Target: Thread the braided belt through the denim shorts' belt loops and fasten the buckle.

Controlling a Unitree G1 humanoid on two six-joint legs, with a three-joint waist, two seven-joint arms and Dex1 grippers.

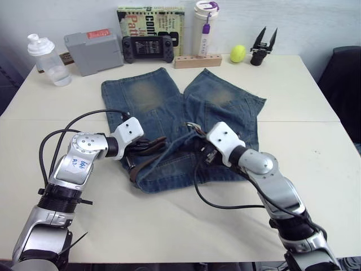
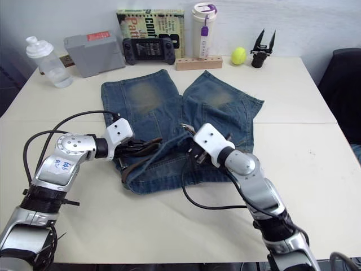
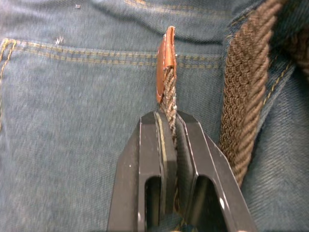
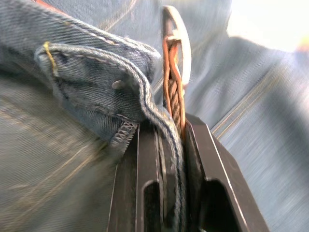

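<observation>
Head cameras first: the faded blue denim shorts lie flat on the white table, legs pointing toward the far edge, waistband toward the robot; the dark-brown woven braided belt is bunched along the waistband between the two arms; left gripper sits at the belt's left part, right gripper is at the waistband's middle, lifting a fold of denim; from up here you can't really tell what either pincer is doing, the fingers are buried in cloth and strap. Along the far edge: a clear plastic shaker bottle, a grey box, a black handheld game console, a yellow-green ball.

Left wrist view clears it up: the black fingers are pressed together on the belt's end, edge-on, with the tan leather tip poking out past them over the denim; another run of the braid lies just beside, partly cut off.

Right wrist view: fingers clamped on the belt just behind the silver metal frame buckle, with a denim edge caught in there too; a blue denim belt loop sits right beside; the prong is hard to make out.
</observation>
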